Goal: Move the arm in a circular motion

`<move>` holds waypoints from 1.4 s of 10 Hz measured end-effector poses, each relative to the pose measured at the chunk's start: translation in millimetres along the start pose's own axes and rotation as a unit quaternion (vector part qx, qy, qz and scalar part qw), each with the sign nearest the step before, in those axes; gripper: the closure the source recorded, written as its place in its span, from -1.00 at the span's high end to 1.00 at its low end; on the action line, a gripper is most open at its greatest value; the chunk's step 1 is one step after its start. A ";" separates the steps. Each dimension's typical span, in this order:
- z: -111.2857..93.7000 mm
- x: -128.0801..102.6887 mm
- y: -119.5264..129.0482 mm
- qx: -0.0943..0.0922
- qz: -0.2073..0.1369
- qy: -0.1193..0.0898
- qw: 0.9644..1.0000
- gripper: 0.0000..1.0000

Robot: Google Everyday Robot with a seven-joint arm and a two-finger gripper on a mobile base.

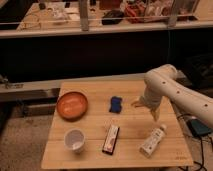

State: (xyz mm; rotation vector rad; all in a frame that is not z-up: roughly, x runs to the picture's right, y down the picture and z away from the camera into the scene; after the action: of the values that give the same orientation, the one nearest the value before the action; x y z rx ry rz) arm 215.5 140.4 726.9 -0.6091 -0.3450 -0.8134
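Note:
The arm is thick, cream-white and tubular. It reaches in from the right edge, bends at a rounded joint over the table's right side and points down. The gripper is the narrow tip at its end. It hangs well above the wooden table, a little above and beyond a white bottle. It holds nothing that I can see.
On the table are an orange bowl at the left, a blue object in the middle, a white cup, a dark flat packet and a small orange item beside the arm. A dark counter and railing stand behind.

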 end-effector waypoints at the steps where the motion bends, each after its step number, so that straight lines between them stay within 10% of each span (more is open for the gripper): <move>1: -2.0 -10.9 3.2 0.005 -0.005 -0.003 1.000 0.60; 5: -3.7 -80.1 -17.1 0.011 -0.038 -0.019 0.999 0.60; 10: -1.0 -168.0 -116.4 0.003 -0.137 -0.030 0.990 0.60; 14: 2.3 -167.2 -187.7 -0.002 -0.174 -0.028 0.984 0.60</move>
State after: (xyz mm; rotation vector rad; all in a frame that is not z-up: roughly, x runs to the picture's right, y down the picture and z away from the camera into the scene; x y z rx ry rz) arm -35.6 137.6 713.6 -0.5837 -0.5109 -1.1322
